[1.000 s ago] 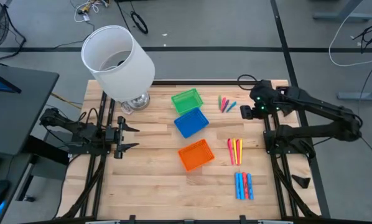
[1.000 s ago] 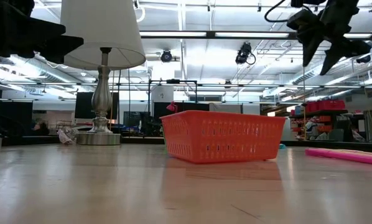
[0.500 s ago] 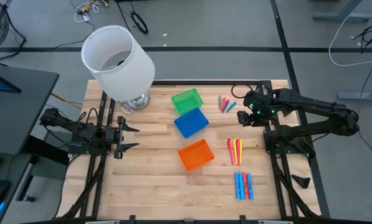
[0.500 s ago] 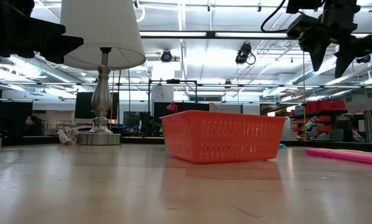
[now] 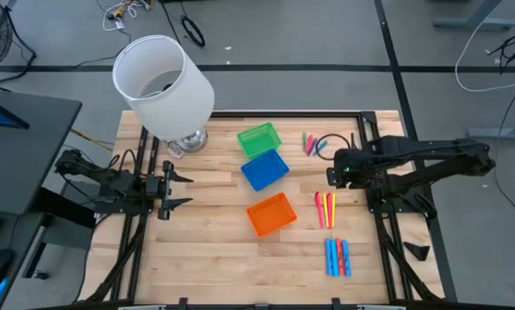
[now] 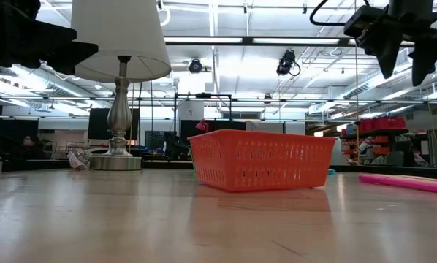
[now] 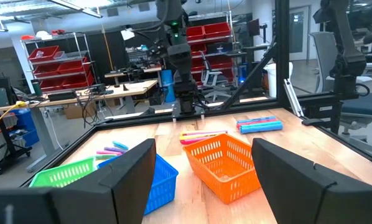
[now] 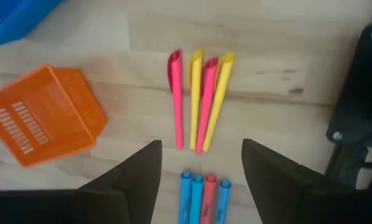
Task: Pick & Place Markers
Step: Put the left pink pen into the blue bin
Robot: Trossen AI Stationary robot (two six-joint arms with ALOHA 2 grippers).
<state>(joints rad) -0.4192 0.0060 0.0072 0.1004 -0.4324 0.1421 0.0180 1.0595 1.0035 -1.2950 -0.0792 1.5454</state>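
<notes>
No markers (image 5: 326,209) sit in the trays (image 5: 271,213) (all on the table); right gripper (image 5: 334,169), jaws apart, hovers above them; left gripper (image 5: 173,190) waits, jaws apart.

Occlusions and cut-offs in the current views

High view: lamp shade (image 5: 163,84) covers most of its base; far markers (image 5: 313,144) too small to count. Low view: orange tray (image 6: 261,159) hides the green and blue trays; pink marker (image 6: 401,183) runs to the frame edge, right gripper (image 6: 407,52) clipped at the top. Right wrist view: blue tray (image 8: 18,18) only a corner, lower markers (image 8: 203,198) cut off.
</notes>
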